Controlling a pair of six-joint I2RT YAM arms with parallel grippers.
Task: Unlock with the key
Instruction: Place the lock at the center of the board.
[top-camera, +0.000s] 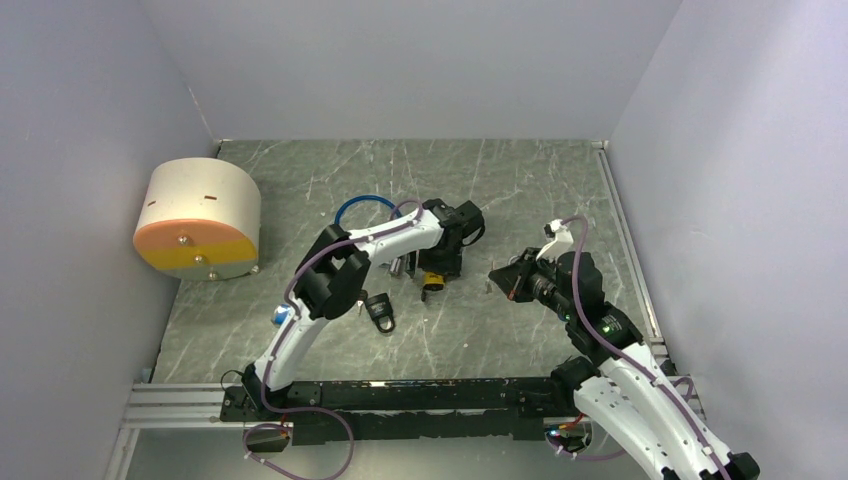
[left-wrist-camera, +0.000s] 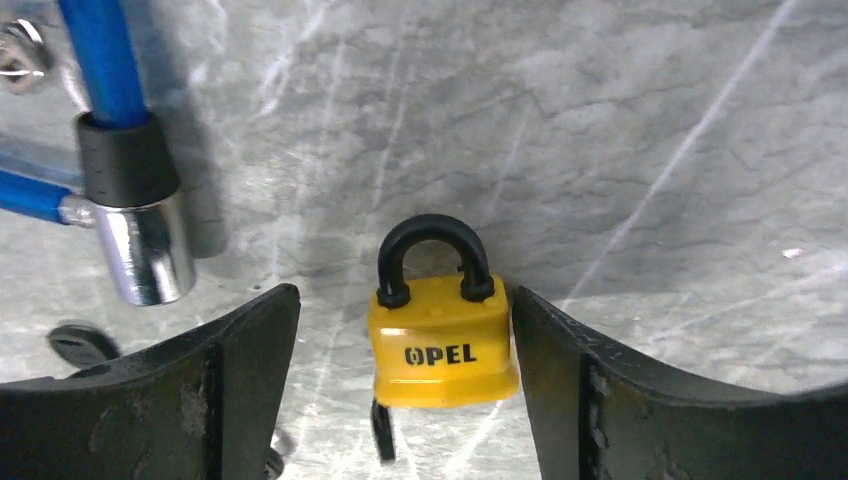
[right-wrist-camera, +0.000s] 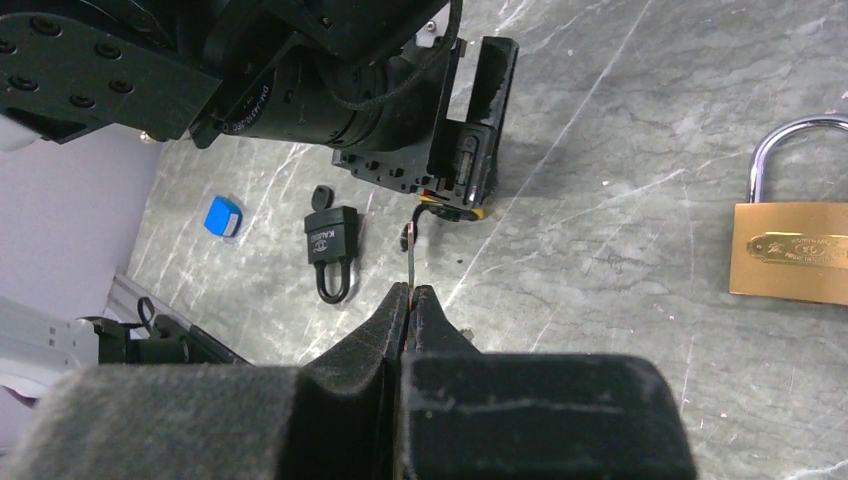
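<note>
Near the middle of the grey marbled table (top-camera: 520, 190), the yellow OPEL padlock (left-wrist-camera: 443, 345) stands between the fingers of the left gripper (top-camera: 437, 268). Its black shackle is seated in both holes and points to 12 o'clock in the left wrist view. The jaws are spread. The finger (left-wrist-camera: 620, 400) at 3 o'clock is right against the lock's side, and the other finger is well apart from it at 9 o'clock. A narrow dark piece that looks like the key (left-wrist-camera: 383, 432) projects from the lock's underside at 6 o'clock.

At 3 o'clock from the padlock in the overhead view, the right gripper (top-camera: 497, 276) points toward it with its fingers pressed together. In the right wrist view a thin strip (right-wrist-camera: 413, 250) runs from the tips toward the lock at 12 o'clock. It is seen edge-on, so I cannot tell whether it is pinched.

A black padlock (top-camera: 380, 312) lies at 8 o'clock from the yellow one. A small blue object (top-camera: 282, 315) sits farther out the same way. A blue cable lock (top-camera: 362, 205) loops at 10 o'clock, and its chrome end (left-wrist-camera: 145, 250) shows in the left wrist view. A brass padlock (right-wrist-camera: 790, 250) lies flat at 3 o'clock in the right wrist view. A cream drum with an orange-and-yellow face (top-camera: 198, 222) sits at the table's far 9 o'clock edge.
</note>
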